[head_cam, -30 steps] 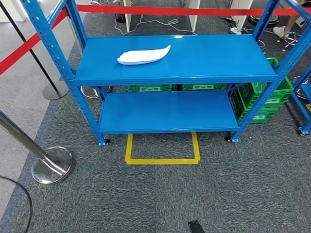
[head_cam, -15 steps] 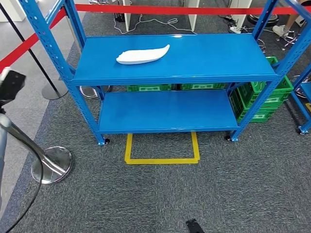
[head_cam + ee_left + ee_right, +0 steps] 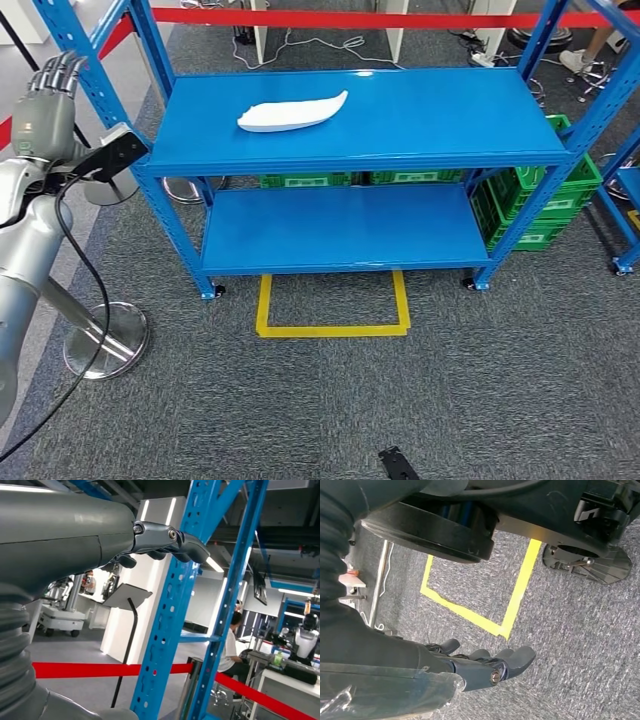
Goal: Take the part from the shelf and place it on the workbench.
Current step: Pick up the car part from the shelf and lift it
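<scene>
A long white curved part (image 3: 293,111) lies flat on the top board of the blue shelf (image 3: 453,125), toward its left half. My left hand (image 3: 47,105) is raised at the far left, outside the shelf's left post and well short of the part, fingers held straight together and holding nothing. In the left wrist view the same hand (image 3: 166,539) reaches out past a blue perforated post (image 3: 171,610). My right hand (image 3: 486,666) hangs low over the grey carpet, fingers straight, holding nothing.
A yellow tape square (image 3: 333,305) marks the carpet in front of the shelf. Chrome stanchions (image 3: 102,340) with red belts (image 3: 362,19) stand at the left and behind. Green crates (image 3: 540,200) sit behind the shelf at the right. A person (image 3: 232,647) sits in the distance.
My left arm has risen into view at the left, from out of sight to level with the shelf's top board. The part has not moved.
</scene>
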{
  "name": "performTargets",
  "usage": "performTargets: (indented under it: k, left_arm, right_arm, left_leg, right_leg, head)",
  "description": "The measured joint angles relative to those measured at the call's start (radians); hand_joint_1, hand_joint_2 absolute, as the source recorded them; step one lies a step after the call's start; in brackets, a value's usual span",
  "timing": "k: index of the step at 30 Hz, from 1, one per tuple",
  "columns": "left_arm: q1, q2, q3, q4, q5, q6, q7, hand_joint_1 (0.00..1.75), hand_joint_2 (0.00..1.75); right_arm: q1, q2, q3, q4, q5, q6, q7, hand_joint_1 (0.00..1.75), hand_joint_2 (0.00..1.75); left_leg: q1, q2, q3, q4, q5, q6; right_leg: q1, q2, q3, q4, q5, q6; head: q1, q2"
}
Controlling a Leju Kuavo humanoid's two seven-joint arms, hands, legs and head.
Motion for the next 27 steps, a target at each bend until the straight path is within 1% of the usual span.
performTargets:
  k: [8,10,13,16,21,24,27]
  left_arm:
    - [-0.003,-0.002,-0.011,0.013,-0.001,0.0,0.0,0.0,1.75]
    - [-0.01,-0.006,-0.02,0.018,-0.031,-0.02,0.008,0.0,1.75]
    - [-0.056,-0.034,-0.082,0.052,-0.138,-0.09,0.065,0.0,1.75]
    - [-0.102,-0.068,-0.142,0.084,-0.172,-0.116,0.103,0.0,1.75]
    - [-0.135,-0.097,-0.186,0.116,-0.19,-0.117,0.121,0.0,1.75]
    - [-0.141,-0.114,-0.213,0.136,-0.219,-0.105,0.169,0.0,1.75]
    - [-0.131,-0.138,-0.237,0.156,-0.239,-0.067,0.204,0.0,1.75]
  right_arm:
    - [0.0,0.0,0.0,0.0,0.0,0.0,0.0,0.0,1.75]
    - [0.0,0.0,0.0,0.0,0.002,0.0,0.0,0.0,1.75]
    - [-0.002,0.0,0.001,0.0,0.008,0.001,0.0,0.0,1.75]
    - [-0.01,0.0,0.001,0.0,0.013,0.003,0.001,0.0,1.75]
    - [-0.013,0.0,0.001,0.0,0.018,0.005,0.002,0.0,1.75]
    - [-0.016,0.0,0.001,0.0,0.022,0.006,0.004,0.0,1.75]
    - [-0.018,0.0,0.002,0.0,0.025,0.006,0.008,0.0,1.75]
  left_leg:
    - [0.0,0.0,0.0,0.0,0.0,0.0]
    - [0.0,0.0,0.0,0.0,0.0,0.0]
    - [0.0,-0.002,-0.003,0.0,0.002,0.003]
    - [-0.001,-0.004,-0.004,0.0,0.003,0.004]
    - [-0.002,-0.001,-0.004,0.0,0.003,0.004]
    - [-0.002,-0.001,-0.004,0.0,0.003,0.004]
    - [-0.002,-0.001,-0.004,0.0,0.003,0.004]
  right_leg:
    - [0.0,0.0,0.0,0.0,0.0,0.0]
    - [0.0,0.0,-0.001,0.0,0.0,0.0]
    - [0.0,-0.005,-0.001,0.0,0.0,0.0]
    - [-0.001,-0.006,-0.001,0.0,0.001,0.001]
    - [-0.002,-0.002,-0.003,0.0,0.002,0.002]
    - [-0.002,-0.002,-0.003,0.0,0.002,0.002]
    - [-0.002,-0.003,-0.003,0.0,0.002,0.002]
  head:
    - [0.0,0.0]
    - [0.0,0.0]
    - [0.0,0.0]
    - [0.0,0.0]
    - [0.0,0.0]
    - [0.0,0.0]
    - [0.0,0.0]
